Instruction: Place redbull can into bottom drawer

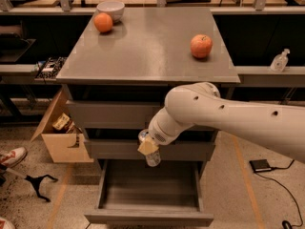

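The redbull can [152, 158] is a slim silver can held in my gripper [148, 148], in front of the middle drawer's face. The gripper is shut on it; a tan finger pad [147, 147] covers its middle, and its silver top and lower end show above and below the pad. The can hangs just above the back part of the bottom drawer [148, 218], which is pulled out and shows a bare grey tray inside. My white arm reaches in from the right and hides part of the two upper drawers.
On the cabinet top [147, 51] lie an orange [103, 22] beside a white bowl [110, 8] at back left, and another orange fruit [201, 46] at right. A cardboard box [59, 135] stands left of the cabinet. A black device [261, 165] lies on the floor at right.
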Motion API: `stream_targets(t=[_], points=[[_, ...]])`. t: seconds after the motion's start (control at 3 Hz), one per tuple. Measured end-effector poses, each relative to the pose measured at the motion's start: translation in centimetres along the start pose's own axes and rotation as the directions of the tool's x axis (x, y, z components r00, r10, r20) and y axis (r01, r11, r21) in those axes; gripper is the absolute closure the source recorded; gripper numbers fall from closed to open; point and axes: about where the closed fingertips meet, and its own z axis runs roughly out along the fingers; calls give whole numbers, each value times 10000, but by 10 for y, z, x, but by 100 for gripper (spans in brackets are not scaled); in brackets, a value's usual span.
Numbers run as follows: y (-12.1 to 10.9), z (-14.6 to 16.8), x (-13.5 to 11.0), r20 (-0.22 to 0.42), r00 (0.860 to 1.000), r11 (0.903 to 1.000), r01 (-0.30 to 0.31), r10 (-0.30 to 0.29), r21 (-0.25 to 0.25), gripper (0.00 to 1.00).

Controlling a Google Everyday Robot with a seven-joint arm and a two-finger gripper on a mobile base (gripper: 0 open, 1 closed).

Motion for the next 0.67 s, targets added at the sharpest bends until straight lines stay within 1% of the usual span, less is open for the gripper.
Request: stream_targets(t=[0.33, 0.67], points=[[0, 0, 0, 4, 10000, 10000, 3, -3, -5, 100], [0, 7, 5, 143, 9996, 9997, -255, 254, 25, 100]])
